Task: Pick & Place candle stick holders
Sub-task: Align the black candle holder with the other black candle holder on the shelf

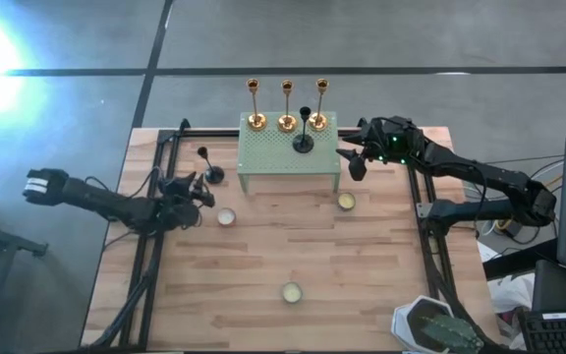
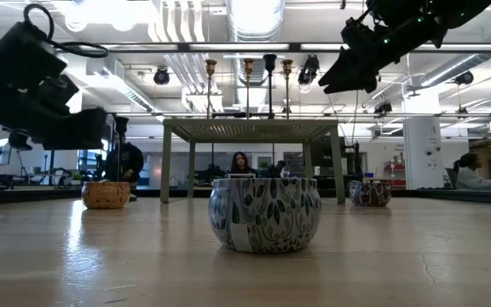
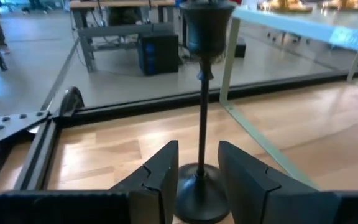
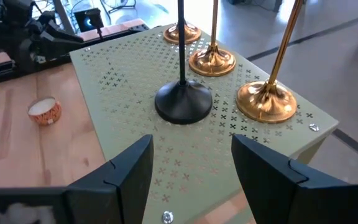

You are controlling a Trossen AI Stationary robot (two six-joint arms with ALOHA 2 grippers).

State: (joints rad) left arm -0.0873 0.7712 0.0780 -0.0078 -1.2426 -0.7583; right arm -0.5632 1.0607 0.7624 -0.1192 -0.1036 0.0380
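Three gold candle stick holders (image 1: 287, 120) stand upright along the far edge of the green perforated stand (image 1: 263, 157), and a black holder (image 1: 304, 143) stands on it in front of them. A second black holder (image 1: 211, 174) stands upright on its round base on the table, left of the stand. My left gripper (image 1: 198, 190) is low at this holder and open, with its fingers pointing at the stem, above the base (image 3: 197, 190). My right gripper (image 1: 355, 160) is open and empty over the stand's right end, facing the black holder (image 4: 182, 102) and the gold holders (image 4: 269, 99). My left gripper comes level from the table's left side, with its open fingers (image 3: 160, 177) pointing at the black holder's stem. I cannot tell whether they touch it. The holder stands upright on the table.
Three small candle tins sit on the table, one near my left gripper (image 1: 226, 216), one near the stand's right leg (image 1: 346, 202) and one toward the near edge (image 1: 291, 291). A patterned container (image 1: 430, 326) lies at the near right corner. Black frame rails run along both sides of the table.
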